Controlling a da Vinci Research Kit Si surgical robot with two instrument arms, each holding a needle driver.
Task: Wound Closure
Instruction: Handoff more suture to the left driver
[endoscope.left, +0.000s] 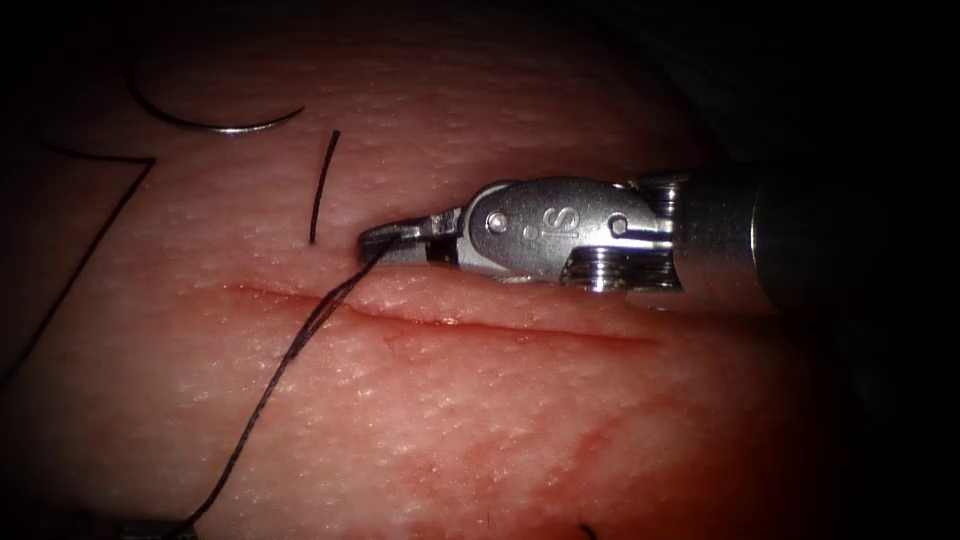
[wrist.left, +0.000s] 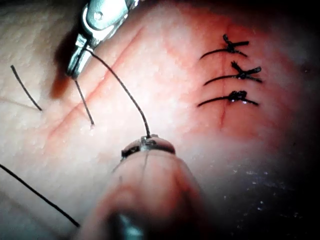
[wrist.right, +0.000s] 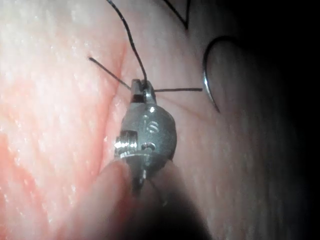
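Thread (endoscope.left: 300, 345) is being gripped by the right arm's tool (endoscope.left: 385, 240), whose jaws are clenched on it just above the cut (endoscope.left: 450, 322) in the endoscope view. From the jaws the strand is running down and to the left across the cut, its long axis lying diagonally over the tissue (endoscope.left: 520, 430). In the left wrist view the same strand is being held at its other end by the left arm's tool (wrist.left: 148, 142), whose jaws are closed on it. A short cut end of thread (endoscope.left: 322, 188) is standing nearly upright just left of the right tool's tip. The curved needle (endoscope.left: 215, 120) is lying free on the tissue well above the cut, held by neither tool and not in the tissue; its curve is opening upward, with its long axis running left to right. Three knotted stitches (wrist.left: 232, 72) are being shown in the left wrist view, lying across another, separate cut. Red fluid (endoscope.left: 590, 440) is staining the tissue below the cut.
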